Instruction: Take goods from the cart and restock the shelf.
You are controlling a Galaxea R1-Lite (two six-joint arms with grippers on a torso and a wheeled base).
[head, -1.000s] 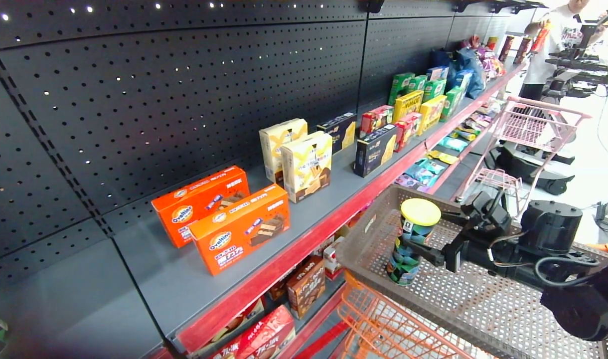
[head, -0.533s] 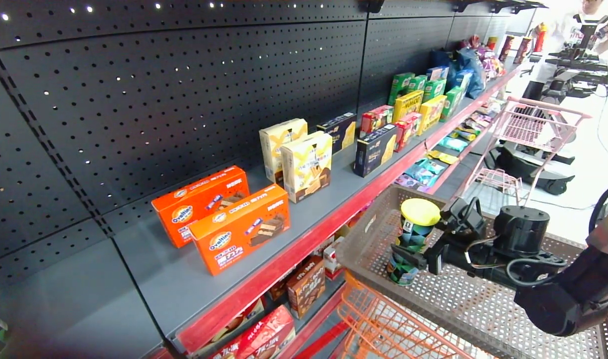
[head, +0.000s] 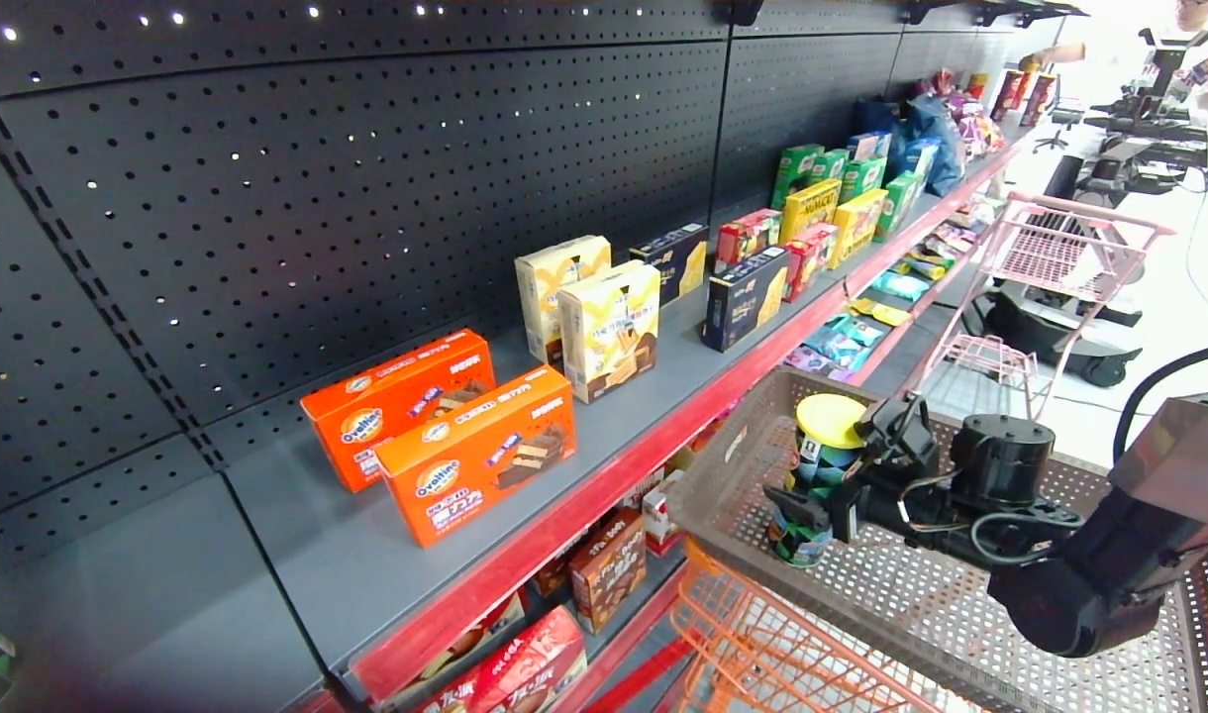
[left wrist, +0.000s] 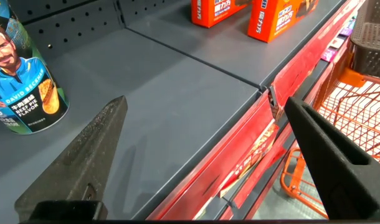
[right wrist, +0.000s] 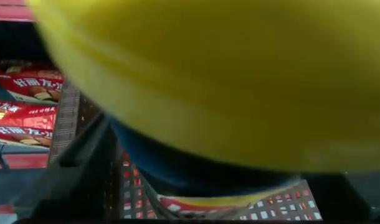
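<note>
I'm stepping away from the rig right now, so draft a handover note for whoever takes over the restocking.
Left gripper: open, empty, above the shelf, near a blue can standing there.
Right gripper: at the yellow-lidded can in the brown basket on the cart; grip unclear.
Done: one can shelved.
To do: lift the yellow-lidded can out and shelve it.

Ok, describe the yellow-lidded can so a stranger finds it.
Start at the brown perforated plastic basket atop the orange wire cart. Near its wall facing the grey shelf stands a tall patterned can with a yellow lid. Alone there, it is round; the nearest shelf goods are boxes.
</note>
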